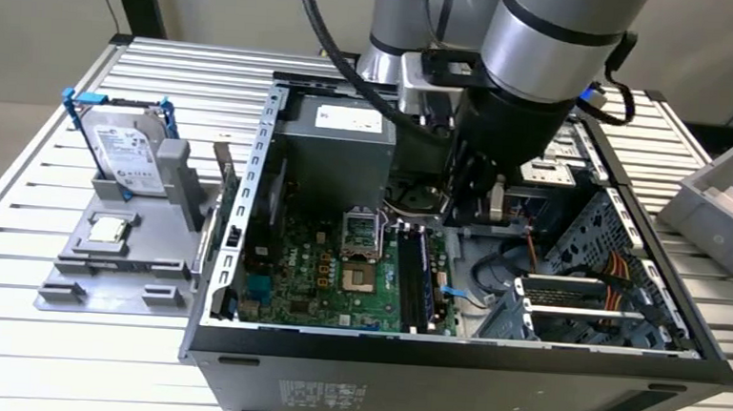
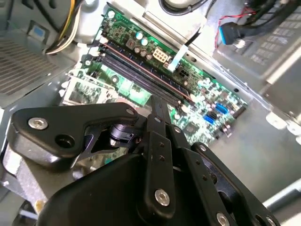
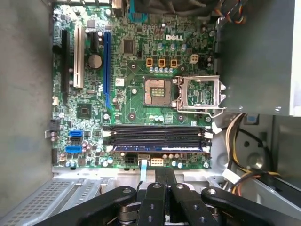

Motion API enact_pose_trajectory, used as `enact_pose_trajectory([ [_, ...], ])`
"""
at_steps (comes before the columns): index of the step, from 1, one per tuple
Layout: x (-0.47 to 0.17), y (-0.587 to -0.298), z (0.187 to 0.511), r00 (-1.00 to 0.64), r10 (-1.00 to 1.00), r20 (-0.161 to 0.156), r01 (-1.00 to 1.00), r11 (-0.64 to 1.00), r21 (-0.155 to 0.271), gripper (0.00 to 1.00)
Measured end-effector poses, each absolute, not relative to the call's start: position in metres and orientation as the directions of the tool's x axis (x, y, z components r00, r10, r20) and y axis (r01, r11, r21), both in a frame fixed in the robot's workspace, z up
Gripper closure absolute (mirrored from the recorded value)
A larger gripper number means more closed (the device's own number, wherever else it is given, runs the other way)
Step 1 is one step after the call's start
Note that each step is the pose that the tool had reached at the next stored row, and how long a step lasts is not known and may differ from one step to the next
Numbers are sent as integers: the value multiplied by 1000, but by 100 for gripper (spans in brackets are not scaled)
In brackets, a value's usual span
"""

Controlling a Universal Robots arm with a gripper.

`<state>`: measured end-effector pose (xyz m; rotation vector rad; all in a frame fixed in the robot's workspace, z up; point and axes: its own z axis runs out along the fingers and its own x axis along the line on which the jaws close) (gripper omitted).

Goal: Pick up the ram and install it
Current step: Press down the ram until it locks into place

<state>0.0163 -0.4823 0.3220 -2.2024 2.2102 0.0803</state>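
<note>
The hand hangs over the board edge, fingers pressed together, holding nothing. The ram looks to be standing in the nearest slot. If one end isn't latched, an off-centre push could tilt it or flex the board.

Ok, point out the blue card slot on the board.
The longest slot, nearest the CPU socket, is blue. The shorter slot beside it is white; the outer slot is black.
</note>
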Motion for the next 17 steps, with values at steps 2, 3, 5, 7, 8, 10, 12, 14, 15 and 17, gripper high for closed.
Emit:
enact_pose_trajectory([
  [2,16,-482,331,-4,-999,-51,-1000,3,22,100],
  [3,16,-482,335,-4,-999,-51,-1000,3,22,100],
  [5,16,-482,344,-4,-999,-51,-1000,3,22,100],
  [7,16,-482,349,-4,-999,-51,-1000,3,22,100],
  [8,16,-482,349,-4,-999,-51,-1000,3,22,100],
  [10,16,-482,349,-4,-999,-51,-1000,3,22,100],
  [12,16,-482,349,-4,-999,-51,-1000,3,22,100],
  [14,16,-482,349,-4,-999,-51,-1000,3,22,100],
  [15,16,-482,349,-4,-999,-51,-1000,3,22,100],
  [17,16,-482,349,-4,-999,-51,-1000,3,22,100],
])
